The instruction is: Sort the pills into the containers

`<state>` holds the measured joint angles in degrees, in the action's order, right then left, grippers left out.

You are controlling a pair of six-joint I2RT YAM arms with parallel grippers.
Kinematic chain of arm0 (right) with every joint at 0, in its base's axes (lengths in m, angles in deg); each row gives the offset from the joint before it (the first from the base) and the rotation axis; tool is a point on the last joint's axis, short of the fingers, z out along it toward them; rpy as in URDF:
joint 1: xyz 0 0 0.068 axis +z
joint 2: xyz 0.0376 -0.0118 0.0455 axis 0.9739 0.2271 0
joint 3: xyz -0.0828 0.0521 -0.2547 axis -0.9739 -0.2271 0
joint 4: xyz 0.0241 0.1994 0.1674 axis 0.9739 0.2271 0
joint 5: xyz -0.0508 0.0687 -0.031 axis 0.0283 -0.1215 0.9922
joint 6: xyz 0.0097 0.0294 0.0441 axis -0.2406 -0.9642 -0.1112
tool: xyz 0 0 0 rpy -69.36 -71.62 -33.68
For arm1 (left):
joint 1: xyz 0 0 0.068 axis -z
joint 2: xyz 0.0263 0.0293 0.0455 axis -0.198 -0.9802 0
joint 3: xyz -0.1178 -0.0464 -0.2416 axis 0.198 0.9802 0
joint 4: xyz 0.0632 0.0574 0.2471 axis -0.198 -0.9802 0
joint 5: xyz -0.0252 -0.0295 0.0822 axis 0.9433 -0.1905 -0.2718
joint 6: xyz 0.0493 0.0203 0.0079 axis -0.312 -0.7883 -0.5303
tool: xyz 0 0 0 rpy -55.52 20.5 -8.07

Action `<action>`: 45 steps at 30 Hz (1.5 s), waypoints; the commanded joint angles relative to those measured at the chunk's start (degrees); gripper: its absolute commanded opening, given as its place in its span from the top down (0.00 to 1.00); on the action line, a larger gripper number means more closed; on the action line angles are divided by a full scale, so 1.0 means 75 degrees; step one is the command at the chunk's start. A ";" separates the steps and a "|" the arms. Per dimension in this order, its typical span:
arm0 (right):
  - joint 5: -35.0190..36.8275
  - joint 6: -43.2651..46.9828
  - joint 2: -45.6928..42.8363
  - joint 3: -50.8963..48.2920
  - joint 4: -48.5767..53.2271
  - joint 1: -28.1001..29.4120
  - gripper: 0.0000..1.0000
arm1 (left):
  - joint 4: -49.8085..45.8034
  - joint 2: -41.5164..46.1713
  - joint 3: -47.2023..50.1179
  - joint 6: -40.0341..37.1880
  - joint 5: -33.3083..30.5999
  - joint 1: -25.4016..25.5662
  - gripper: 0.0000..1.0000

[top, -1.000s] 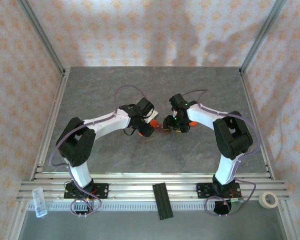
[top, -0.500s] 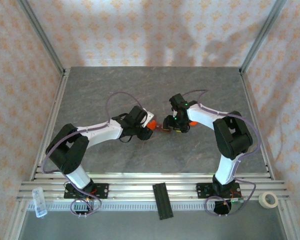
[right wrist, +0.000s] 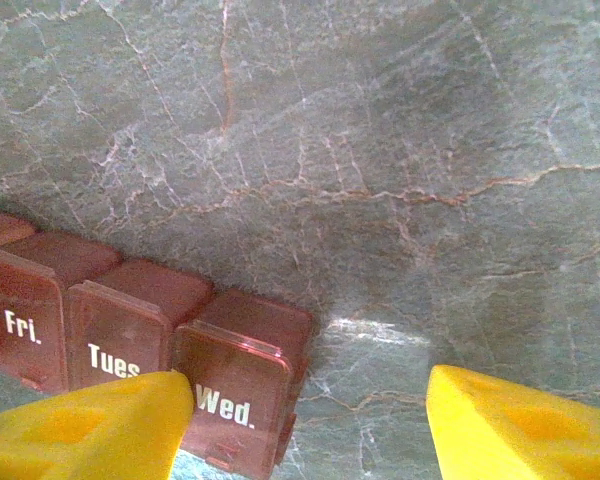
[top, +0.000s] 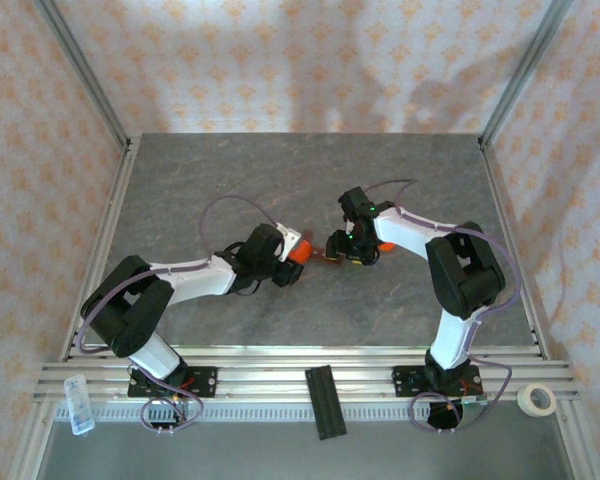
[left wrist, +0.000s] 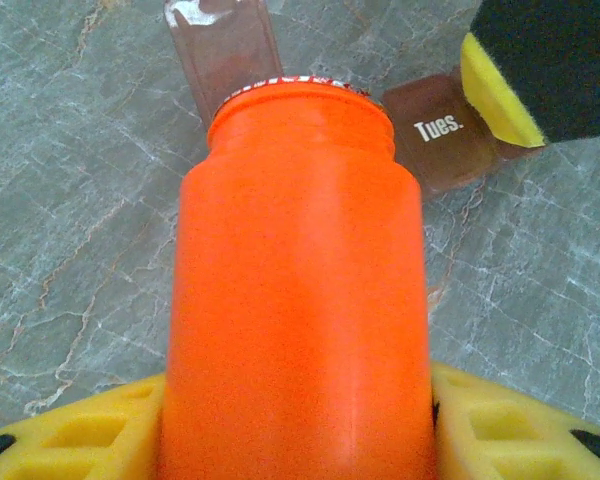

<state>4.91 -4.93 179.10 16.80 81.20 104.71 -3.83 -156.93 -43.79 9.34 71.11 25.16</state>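
Note:
An orange pill bottle lies between my left gripper's yellow fingers, which are shut on it, its open mouth pointing at the containers. The containers are a dark reddish-brown strip of lidded compartments marked Fri., Tues. and Wed. In the left wrist view one lid stands open beyond the bottle's mouth, beside the Tues. lid. My right gripper is open, its left finger over the strip's Wed. end. From above, the bottle and right gripper flank the strip. No pill can be made out.
A black ribbed bar lies on the front rail between the arm bases. A tape roll sits at the front right and a small clear box at the front left. Patterned walls close in the grey table.
My left arm has drawn back a little and tilted its gripper, keeping the orange bottle at the strip. The right arm has not moved.

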 commanded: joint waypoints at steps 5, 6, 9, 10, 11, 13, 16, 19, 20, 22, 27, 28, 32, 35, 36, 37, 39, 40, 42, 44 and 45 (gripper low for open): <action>0.0688 -0.0151 0.0327 0.0063 0.0346 0.0043 0.35 | 0.1264 0.0359 0.0414 0.0194 0.0021 -0.0084 1.00; 0.0712 -0.0160 0.0322 0.0087 0.0361 0.0044 0.35 | 0.1417 0.0381 0.0476 0.0205 0.0018 -0.0083 1.00; 0.0761 -0.0202 0.0256 0.0133 0.0397 0.0043 0.35 | 0.1834 0.0464 0.0632 0.0261 0.0073 -0.0084 1.00; 0.0776 -0.0219 0.0222 0.0147 0.0420 0.0040 0.35 | 0.1948 0.0499 0.0680 0.0265 0.0065 -0.0084 1.00; 0.0811 -0.0238 0.0192 0.0167 0.0440 0.0043 0.35 | 0.2098 0.0539 0.0711 0.0276 0.0070 -0.0087 1.00; 0.0895 -0.0265 0.0117 0.0205 0.0488 0.0044 0.35 | 0.2381 0.0592 0.0777 0.0297 0.0066 -0.0084 1.00; 0.1048 -0.0305 -0.0024 0.0261 0.0589 0.0048 0.34 | 0.2771 0.0658 0.0837 0.0299 0.0011 -0.0084 1.00; 0.1228 -0.0369 -0.0164 0.0356 0.0743 0.0039 0.33 | 0.3256 0.0687 0.0905 0.0312 -0.0048 -0.0087 1.00; 0.1298 -0.0399 -0.0204 0.0382 0.0819 0.0039 0.33 | 0.3426 0.0687 0.0927 0.0299 -0.0055 -0.0090 1.00; 0.1497 -0.0444 -0.0324 0.0512 0.1038 0.0022 0.33 | 0.3883 0.0687 0.0993 0.0260 -0.0076 -0.0084 1.00; 0.1960 -0.0490 -0.0816 0.0740 0.1609 -0.0162 0.32 | 0.4821 0.0760 0.1009 0.0148 -0.0170 -0.0096 1.00; 0.2042 -0.0498 -0.0920 0.0806 0.1721 -0.0219 0.32 | 0.5051 0.0780 0.1002 0.0120 -0.0182 -0.0093 1.00; 0.2122 -0.0542 -0.1209 0.1060 0.1997 -0.0373 0.32 | 0.5640 0.0838 0.0948 -0.0041 -0.0223 -0.0107 1.00; 0.2091 -0.0631 -0.1305 0.1225 0.2061 -0.0467 0.32 | 0.5932 0.0895 0.0921 -0.0127 -0.0250 -0.0137 1.00; 0.2083 -0.0656 -0.1321 0.1261 0.2070 -0.0528 0.31 | 0.6047 0.0920 0.0918 -0.0153 -0.0250 -0.0131 1.00; 0.2066 -0.0675 -0.1344 0.1288 0.2072 -0.0588 0.31 | 0.6227 0.0944 0.0951 -0.0206 -0.0240 -0.0131 1.00; 0.2024 -0.0718 -0.1385 0.1306 0.2030 -0.0755 0.31 | 0.6584 0.0989 0.0989 -0.0284 -0.0246 -0.0138 1.00; 0.1993 -0.0739 -0.1390 0.1309 0.2008 -0.0867 0.31 | 0.6898 0.1012 0.1000 -0.0330 -0.0275 -0.0132 1.00; 0.1920 -0.0748 -0.1392 0.1320 0.1948 -0.1069 0.31 | 0.7175 0.1059 0.1000 -0.0393 -0.0293 -0.0137 1.00; 0.1933 -0.0761 -0.1357 0.1362 0.1937 -0.1279 0.31 | 0.7349 0.1096 0.0949 -0.0456 -0.0267 -0.0132 1.00; 0.1931 -0.0761 -0.1344 0.1373 0.1911 -0.1396 0.31 | 0.7402 0.1115 0.0904 -0.0461 -0.0235 -0.0140 1.00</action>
<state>18.18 -9.58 169.90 25.50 94.06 96.10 44.23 -150.81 -36.69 7.94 70.54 24.79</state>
